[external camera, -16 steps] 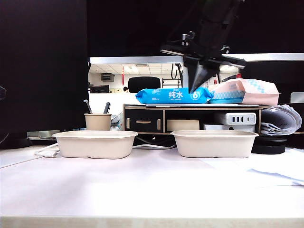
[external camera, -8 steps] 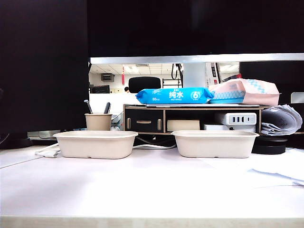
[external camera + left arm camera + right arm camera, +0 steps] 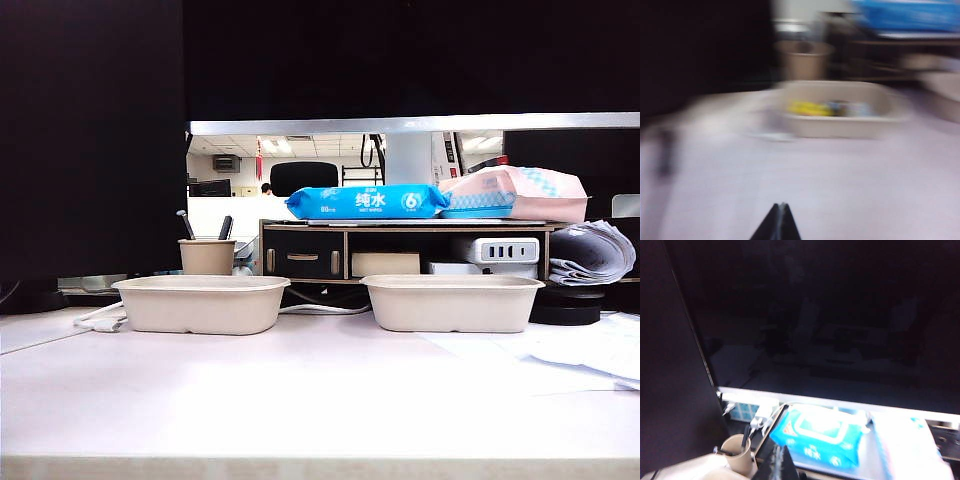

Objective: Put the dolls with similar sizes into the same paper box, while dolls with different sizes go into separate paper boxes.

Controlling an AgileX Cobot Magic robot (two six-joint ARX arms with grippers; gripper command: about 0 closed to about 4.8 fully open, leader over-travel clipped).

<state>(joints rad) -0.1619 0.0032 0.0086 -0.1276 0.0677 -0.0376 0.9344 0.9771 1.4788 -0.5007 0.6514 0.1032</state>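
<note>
Nearest the exterior camera, the white table (image 3: 320, 400) lay bare across the lower half of the frame, with no doll on it and neither arm in sight. Behind it stood the two paper boxes, the left paper box (image 3: 200, 303) at centre left and the right paper box (image 3: 452, 301) at centre right, well apart; from this low angle their walls hid whatever lay inside.

At the bottom edge of the blurred left wrist view, the left gripper (image 3: 778, 222) showed its fingertips pressed together and empty, above the table. Beyond it, mid-frame, sat a paper box holding the yellow doll (image 3: 807, 108) just beside a light-blue one (image 3: 847, 108), so the chunkier pair seemed sorted.

At the bottom of the right wrist view, the right gripper (image 3: 778, 465) also had its tips closed on nothing, raised and aimed at a dark monitor (image 3: 830, 320), with the blue wipes pack (image 3: 820, 434) and pen cup (image 3: 737, 452) below it.

The two thin dolls could not be seen anywhere; presumably they lay in the other box, and the task looked finished or nearly so.
</note>
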